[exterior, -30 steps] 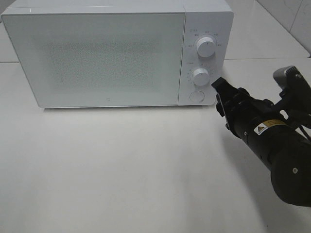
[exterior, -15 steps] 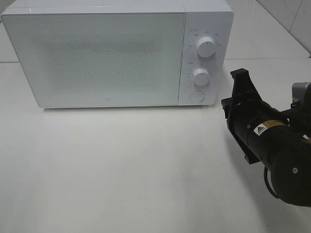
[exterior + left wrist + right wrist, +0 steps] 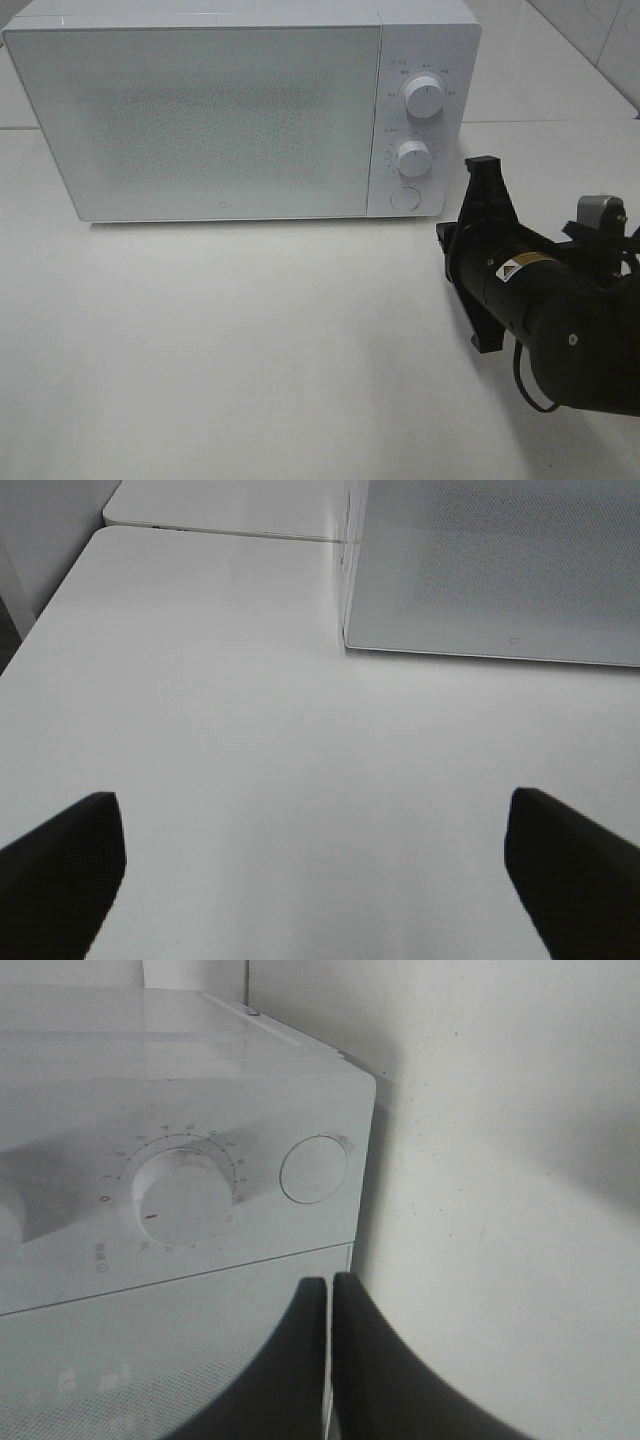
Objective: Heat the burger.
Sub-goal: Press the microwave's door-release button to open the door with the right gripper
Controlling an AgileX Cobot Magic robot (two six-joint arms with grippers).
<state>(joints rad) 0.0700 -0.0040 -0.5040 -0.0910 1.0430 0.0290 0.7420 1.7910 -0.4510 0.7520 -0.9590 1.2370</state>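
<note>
One white box-shaped microwave oven (image 3: 240, 110) stands at the far side of a smooth, matt white tabletop (image 3: 250, 350). Its flat door (image 3: 200, 120) is shut, a pale glossy pane with a fine grey speckle across the middle. Nothing shows through it, and where the burger is cannot be told from any view. On the panel right of the door sit a round white upper knob (image 3: 424, 98) and a like lower knob (image 3: 412, 158), each ringed by small printed marks. A flat round push button (image 3: 403, 197) lies below them.

The right gripper (image 3: 445, 238), matt black on a thick cylindrical arm, hangs just right of the oven's near right corner, apart from it. Its two curved fingers are pressed together with nothing between them. The left gripper (image 3: 312, 810) shows only in its own wrist view, its dark finger ends spread wide over the tabletop near the oven's left corner, holding nothing.

A second ago the right gripper's tip was close beside the lower knob. Since then it has shifted slightly left, rolled its cross bar nearly upright and brought its fingers together
</note>
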